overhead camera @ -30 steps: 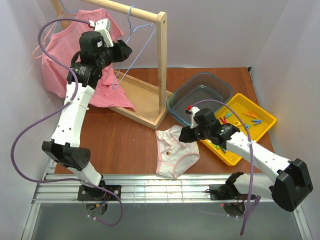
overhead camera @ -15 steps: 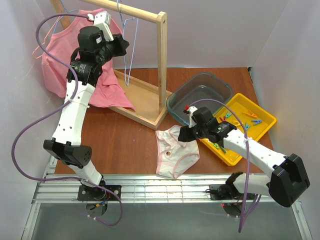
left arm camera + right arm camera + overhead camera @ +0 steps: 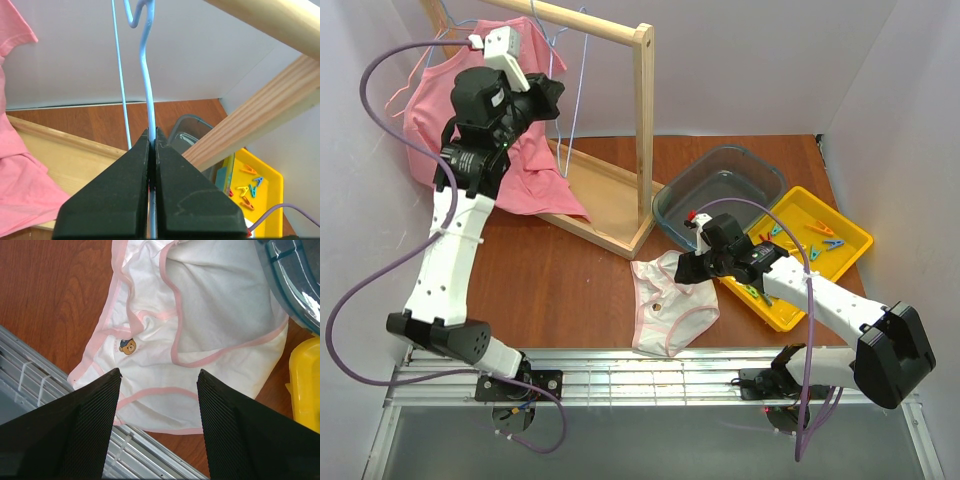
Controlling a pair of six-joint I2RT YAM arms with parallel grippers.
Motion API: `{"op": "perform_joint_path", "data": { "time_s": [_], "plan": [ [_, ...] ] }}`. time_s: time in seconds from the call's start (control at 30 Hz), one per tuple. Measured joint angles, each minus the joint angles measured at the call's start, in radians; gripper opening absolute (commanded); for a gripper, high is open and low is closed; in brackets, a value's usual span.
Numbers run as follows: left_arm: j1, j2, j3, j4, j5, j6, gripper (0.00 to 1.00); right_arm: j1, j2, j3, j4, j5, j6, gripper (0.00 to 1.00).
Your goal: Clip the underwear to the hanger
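The thin light-blue hanger (image 3: 582,60) hangs by its hook from the wooden rail, turned almost edge-on. My left gripper (image 3: 555,100) is high up beside it and shut on the hanger's wire; in the left wrist view the blue wire (image 3: 146,90) runs straight up out of the closed left gripper (image 3: 152,131). The white underwear (image 3: 670,305) with pink trim lies crumpled flat on the table near the front edge. My right gripper (image 3: 682,268) hovers open just above its right part; the right wrist view shows the underwear (image 3: 200,330) beyond the right gripper (image 3: 159,372), nothing between the fingers.
A wooden rail stand (image 3: 643,130) occupies the back left, with a pink T-shirt (image 3: 430,120) hanging on it. A clear plastic tub (image 3: 720,190) and a yellow tray (image 3: 790,210) of coloured clips sit at the right. A metal rail (image 3: 650,375) borders the near table edge.
My left gripper has closed onto the hanger wire and shifted left, and the hanger has swung from slanted to nearly vertical. The right gripper has stayed almost still over the underwear.
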Motion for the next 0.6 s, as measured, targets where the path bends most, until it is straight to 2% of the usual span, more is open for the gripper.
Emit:
{"op": "perform_joint_path", "data": {
  "time_s": [0.13,0.3,0.6],
  "plan": [
    [0.000,-0.122,-0.134,0.021,-0.027,-0.009,0.00,0.007,0.000,0.000,0.001,0.000,0.002,0.56],
    [0.000,-0.354,-0.355,0.031,-0.062,-0.053,0.00,0.038,0.009,0.002,0.010,0.002,0.014,0.54],
    [0.000,-0.780,-0.689,-0.005,-0.143,-0.197,0.00,0.182,0.156,0.021,0.042,0.031,0.031,0.51]
  ]
}}
